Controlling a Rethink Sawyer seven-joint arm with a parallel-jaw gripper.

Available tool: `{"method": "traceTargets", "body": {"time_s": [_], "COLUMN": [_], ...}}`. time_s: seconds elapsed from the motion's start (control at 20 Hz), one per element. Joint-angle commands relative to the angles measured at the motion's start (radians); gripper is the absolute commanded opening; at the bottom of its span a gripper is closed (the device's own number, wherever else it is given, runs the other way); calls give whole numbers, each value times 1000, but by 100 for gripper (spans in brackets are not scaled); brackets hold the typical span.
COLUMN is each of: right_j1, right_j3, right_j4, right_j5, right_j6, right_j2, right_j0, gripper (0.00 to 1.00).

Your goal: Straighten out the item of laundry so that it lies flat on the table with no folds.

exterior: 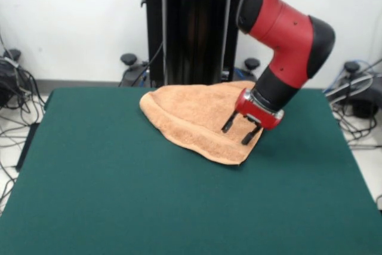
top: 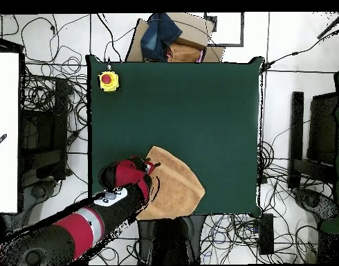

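The towel (exterior: pixel 197 120) lies folded in a rough triangle near the top centre of the front view, close to the far edge of the table (exterior: pixel 119 195). In the overhead view the towel (top: pixel 176 183) sits at the lower middle of the green top, its lower end reaching the table's (top: pixel 200 104) bottom edge or slightly past it. One rounded corner points left in the front view; a pointed corner hangs toward the lower right, under the gripper (exterior: pixel 239 131).

The gripper's two dark fingers (exterior: pixel 228 123) stand apart, tips down at the right side of the towel. Whether they touch the cloth cannot be told; nothing is clamped between them. The red and black arm (exterior: pixel 286 28) slants down from the top right of the front view.

Open green surface fills the whole lower half and left side of the front view, with a narrower strip to the right of the towel. From above, the upper two thirds of the table are bare except for a yellow box with a red button (top: pixel 108 80) in the upper left corner.

The arm (top: pixel 96 218) covers the towel's left edge in the overhead view, and the gripper there is hard to make out. The fold hides the towel's underside. Cables (top: pixel 48 104) crowd the floor around the table, and a cardboard box (top: pixel 189 45) sits beyond its top edge.
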Motion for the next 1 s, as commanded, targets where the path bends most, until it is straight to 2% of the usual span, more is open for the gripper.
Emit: {"method": "traceTargets", "body": {"time_s": [0.05, 0.45, 0.65, 1.0], "right_j1": [40, 70, 115, 128], "right_j3": [-95, -115, -170, -205], "right_j4": [99, 132, 144, 155], "right_j5": [128, 54, 16, 52], "right_j6": [275, 253, 228, 232], "right_j2": [26, 52, 69, 51], "right_j0": [28, 1, -36, -33], "gripper": [100, 100, 100, 100]}}
